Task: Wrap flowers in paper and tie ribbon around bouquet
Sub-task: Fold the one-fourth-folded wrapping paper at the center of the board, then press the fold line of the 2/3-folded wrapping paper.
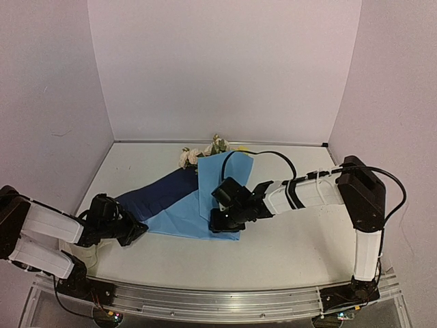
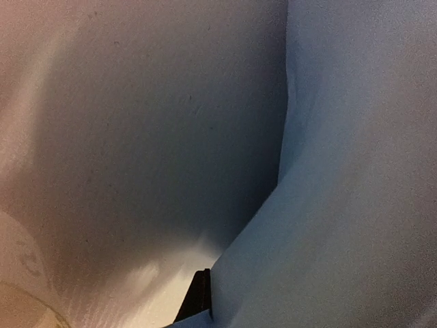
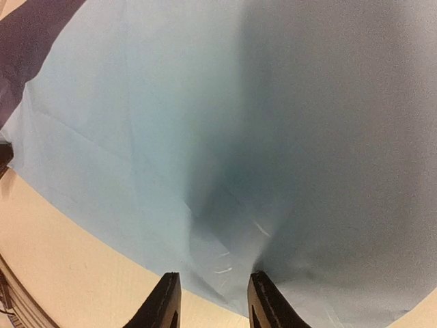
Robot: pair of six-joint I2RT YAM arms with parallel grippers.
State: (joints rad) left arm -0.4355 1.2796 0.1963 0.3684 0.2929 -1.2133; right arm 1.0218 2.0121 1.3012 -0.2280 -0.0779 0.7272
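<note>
The paper (image 1: 179,220) lies on the counter (image 1: 293,249), light blue with a darker blue band on the side nearest the left gripper (image 1: 142,229). That gripper is closed at the sheet's left corner. In its wrist view the paper stands up right beside one dark finger (image 2: 198,298) and fills the space ahead and to the right, with shadowed counter to the left. We read it as pinched on the paper's edge.

The right gripper (image 3: 212,277) has its jaws partly apart over the paper's near edge. The sheet stretches ahead of it, with small creases just beyond its right finger and bare counter behind and to its left. We cannot tell whether its tips touch the sheet.

The flowers (image 1: 199,154) lie well beyond the right gripper, at the paper's far end. We see the blooms clear of the sheet; the stems we cannot see.
</note>
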